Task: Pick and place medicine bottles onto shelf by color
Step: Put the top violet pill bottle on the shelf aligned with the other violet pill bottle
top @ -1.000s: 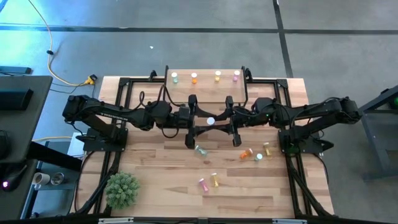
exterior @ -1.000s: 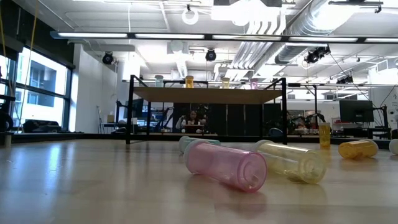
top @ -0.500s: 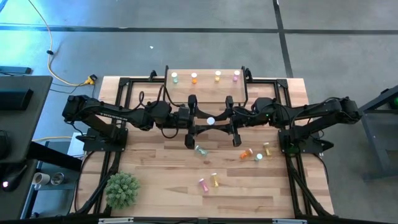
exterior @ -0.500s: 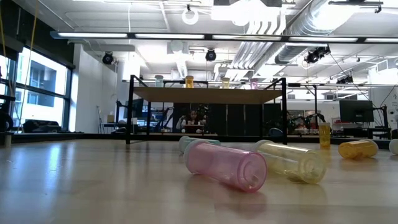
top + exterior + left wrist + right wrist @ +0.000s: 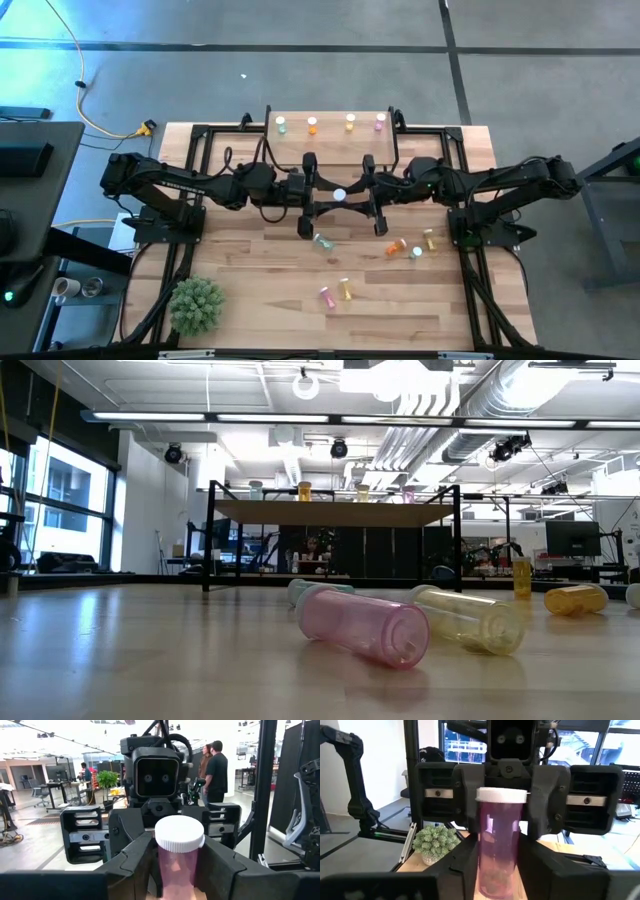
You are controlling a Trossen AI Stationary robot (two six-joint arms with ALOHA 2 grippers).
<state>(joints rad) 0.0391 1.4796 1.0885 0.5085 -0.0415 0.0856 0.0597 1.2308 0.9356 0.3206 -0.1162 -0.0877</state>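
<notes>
— Nothing has visibly shifted since the earlier overhead picture: both arms sit in the same pose over the middle of the worktop (image 5: 250, 290).

— And the jaws?

— The left gripper (image 5: 326, 200) is closed narrowly around the pink bottle (image 5: 179, 855), which hangs upright in the air, just in front of the shelf (image 5: 330, 145) at the far edge. The right gripper (image 5: 354, 200) faces it, flanking the same bottle; whether it grips or has let go I cannot tell.

— What could go wrong?

— It looks like a handover. If one side releases before the other's hold is firm, the bottle may tip or drop among the loose bottles (image 5: 410, 247) lying below. Pulling apart while both clamp could twist it askew.
</notes>
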